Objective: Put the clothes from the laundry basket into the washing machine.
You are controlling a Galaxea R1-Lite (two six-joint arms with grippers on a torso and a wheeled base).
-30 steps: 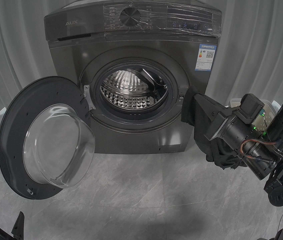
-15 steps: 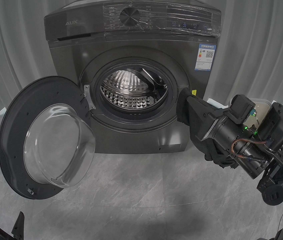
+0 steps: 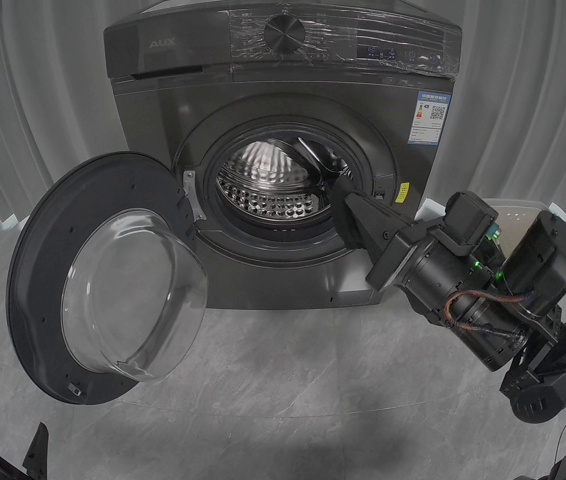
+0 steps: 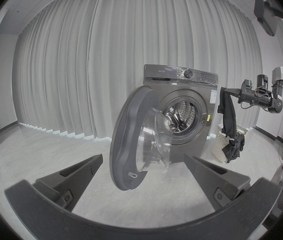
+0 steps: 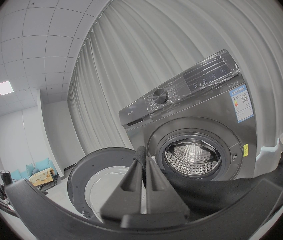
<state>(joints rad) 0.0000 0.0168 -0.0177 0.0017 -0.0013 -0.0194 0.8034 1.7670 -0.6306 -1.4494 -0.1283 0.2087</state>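
Now | right gripper [image 3: 340,193] clamped on dark garment [image 4: 229,124], tips still well in front of drum mouth [image 3: 273,181] of washing machine [image 3: 149,121] | cloth hangs long below wrist, tail near laundry basket [image 4: 218,143] | risk: tail likely snags door seal or drapes outside if pushed in shallow | left gripper [image 3: 15,416] splayed, empty, low by open door [image 3: 63,235]

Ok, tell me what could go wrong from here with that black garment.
1. The black garment hangs long below the right gripper, its tail down by the laundry basket; it may drape over the washing machine's opening rim instead of entering the drum.
2. The fingers pinch only one edge, so the cloth might slip.
3. The gripper is still well in front of the opening and could bump its right rim on the way in.
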